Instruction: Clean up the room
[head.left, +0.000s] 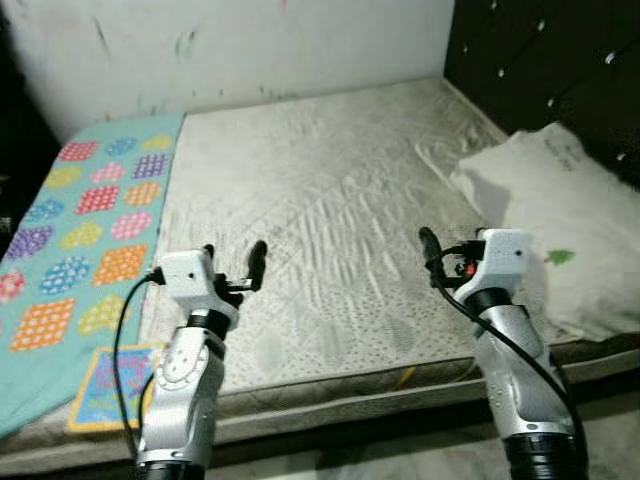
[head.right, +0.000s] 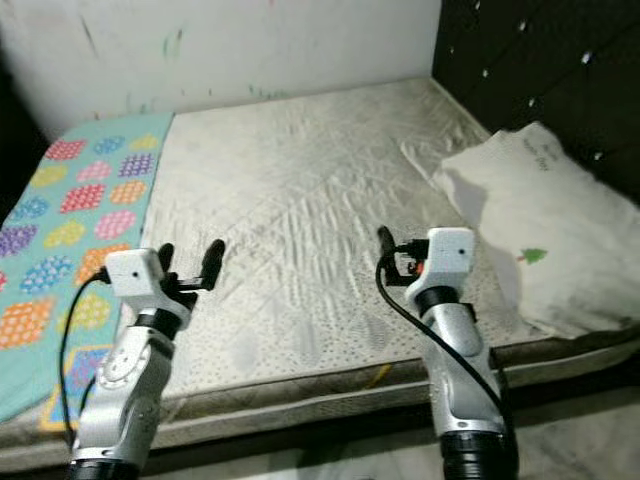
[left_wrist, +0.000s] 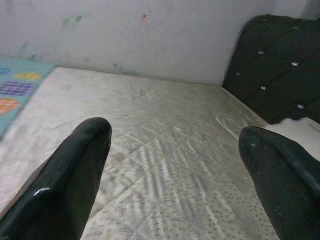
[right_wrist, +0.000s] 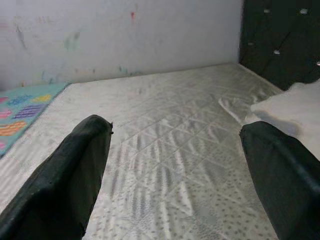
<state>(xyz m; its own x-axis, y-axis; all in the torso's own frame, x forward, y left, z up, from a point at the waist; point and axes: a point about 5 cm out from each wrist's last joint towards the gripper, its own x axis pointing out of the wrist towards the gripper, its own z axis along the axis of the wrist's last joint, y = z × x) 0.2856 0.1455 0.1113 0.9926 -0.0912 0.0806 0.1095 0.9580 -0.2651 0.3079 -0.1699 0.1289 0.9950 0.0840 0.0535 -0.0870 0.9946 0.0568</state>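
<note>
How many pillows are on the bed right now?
1. A white pillow with a small green tree print lies at the mattress's right edge, against the dark tufted headboard. None elsewhere in view.

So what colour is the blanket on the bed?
Teal blanket with colourful patterned hearts, clearest in the left eye view.

A bedroom in a home: a bare quilted mattress (head.left: 330, 230) lies against a scribbled white wall (head.left: 240, 45). A white pillow (head.left: 560, 220) rests by what seems a dark tufted headboard (head.left: 560, 60), with a patterned teal sheet (head.left: 80, 230) alongside.
</note>
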